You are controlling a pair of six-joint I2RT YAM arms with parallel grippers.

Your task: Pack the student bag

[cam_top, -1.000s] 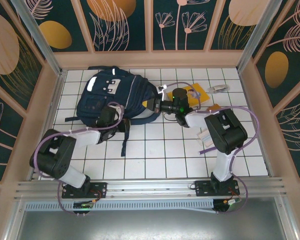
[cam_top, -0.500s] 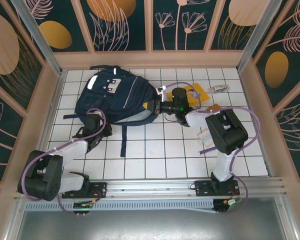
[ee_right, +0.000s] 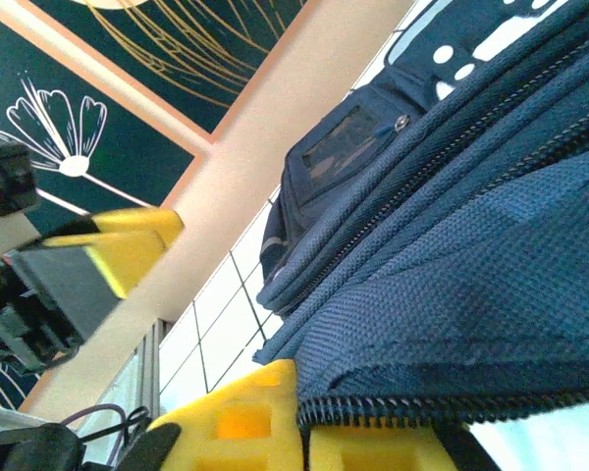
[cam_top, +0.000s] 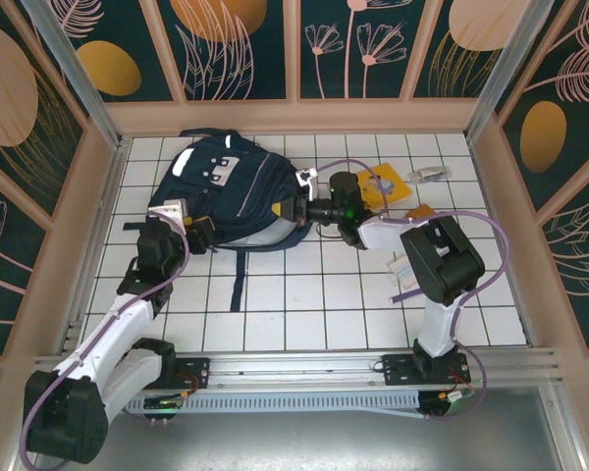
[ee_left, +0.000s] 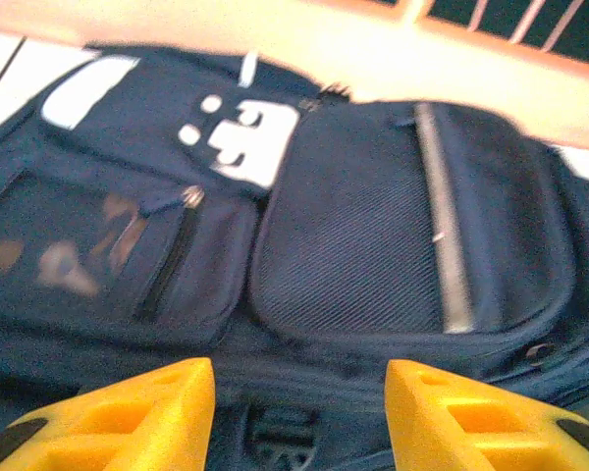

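Observation:
The student bag (cam_top: 226, 186), navy with white patches, lies flat at the back left of the tiled table. My left gripper (cam_top: 194, 230) sits at its left lower edge, open and empty. In the left wrist view the yellow fingers (ee_left: 128, 407) stand wide apart, with the student bag's front pockets (ee_left: 353, 245) just ahead of the left gripper (ee_left: 299, 378). My right gripper (cam_top: 296, 208) is at the bag's right side. There the right gripper (ee_right: 302, 417) is shut on the student bag's zipper edge (ee_right: 452, 407), lifting the fabric.
To the right of the bag lie a yellow flat item (cam_top: 388, 184), a small grey-white item (cam_top: 429, 174), an orange item (cam_top: 419, 210) and a pink-white item (cam_top: 402, 265). A dark strap (cam_top: 238, 287) trails toward the near side. Wooden walls ring the table.
My left arm has swung left, off the strap area, to the bag's left edge, and its jaws have opened. The right gripper stays pinched on the zipper edge, pulled slightly left.

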